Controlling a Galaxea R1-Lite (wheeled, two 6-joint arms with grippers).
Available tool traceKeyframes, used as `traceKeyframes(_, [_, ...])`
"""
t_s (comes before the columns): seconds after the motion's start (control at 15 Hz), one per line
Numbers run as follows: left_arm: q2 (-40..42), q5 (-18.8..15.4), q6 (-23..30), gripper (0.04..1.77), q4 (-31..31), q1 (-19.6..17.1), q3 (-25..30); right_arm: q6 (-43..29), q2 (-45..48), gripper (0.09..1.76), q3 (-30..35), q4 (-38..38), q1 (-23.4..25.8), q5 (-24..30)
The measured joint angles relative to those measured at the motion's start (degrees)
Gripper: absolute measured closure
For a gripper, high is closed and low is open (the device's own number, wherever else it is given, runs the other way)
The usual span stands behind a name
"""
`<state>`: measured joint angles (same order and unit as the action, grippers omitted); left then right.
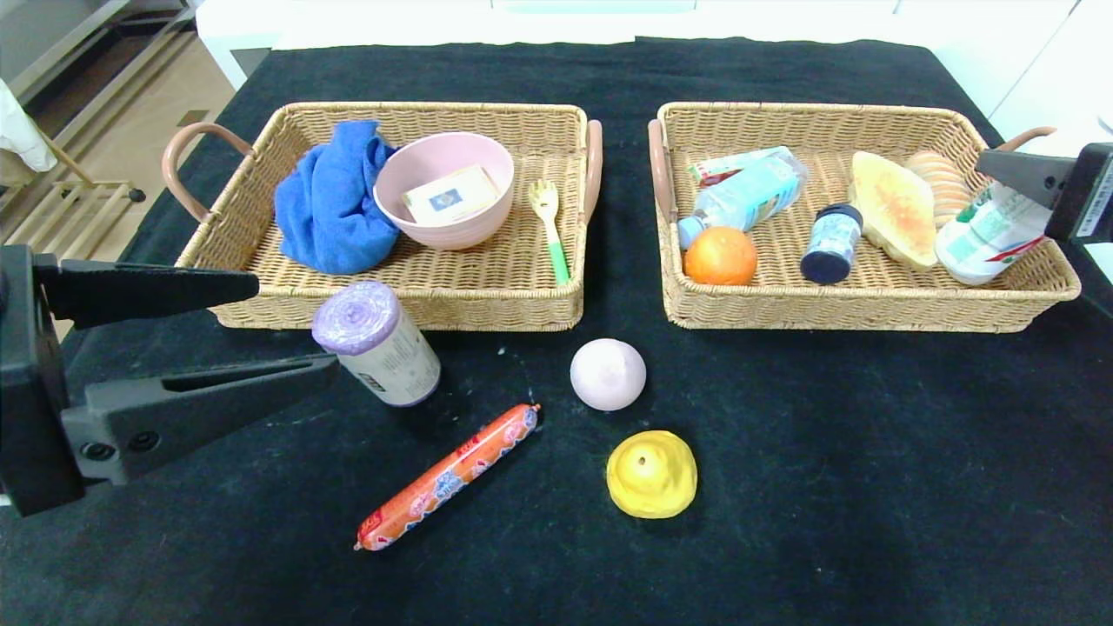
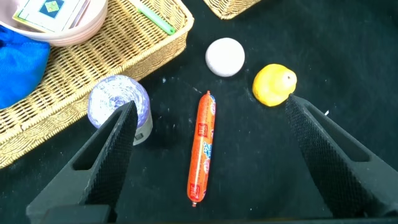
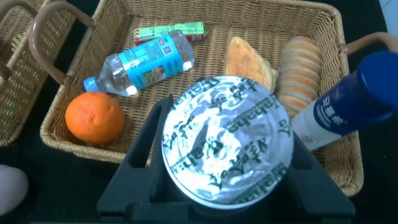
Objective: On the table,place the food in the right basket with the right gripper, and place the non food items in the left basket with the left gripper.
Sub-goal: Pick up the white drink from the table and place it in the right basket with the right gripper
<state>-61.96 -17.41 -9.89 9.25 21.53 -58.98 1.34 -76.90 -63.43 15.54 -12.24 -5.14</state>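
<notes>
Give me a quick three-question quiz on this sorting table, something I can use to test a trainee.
1. True or false: the left gripper is shut on the purple roll.
2. What does the right gripper hold over the right basket? A) an orange B) a foil-lidded cup C) a fork
3. How many loose items lie on the black table outside both baskets?

Key: 1. False, its jaws stand open beside the roll. 2. B. 3. Four.
</notes>
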Motion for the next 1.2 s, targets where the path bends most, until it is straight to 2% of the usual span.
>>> traceKeyframes(1.0, [0.1, 0.0, 0.0, 0.09, 0.1, 0.1, 0.2, -0.3, -19.2, 0.95, -23.1, -0.7, 0.8, -0.3])
traceKeyframes(1.2, [0.1, 0.1, 0.0, 0.09, 0.0, 1.0, 0.4, -0.4, -23.3, 0.95, -27.4, -0.7, 1.0, -0.3])
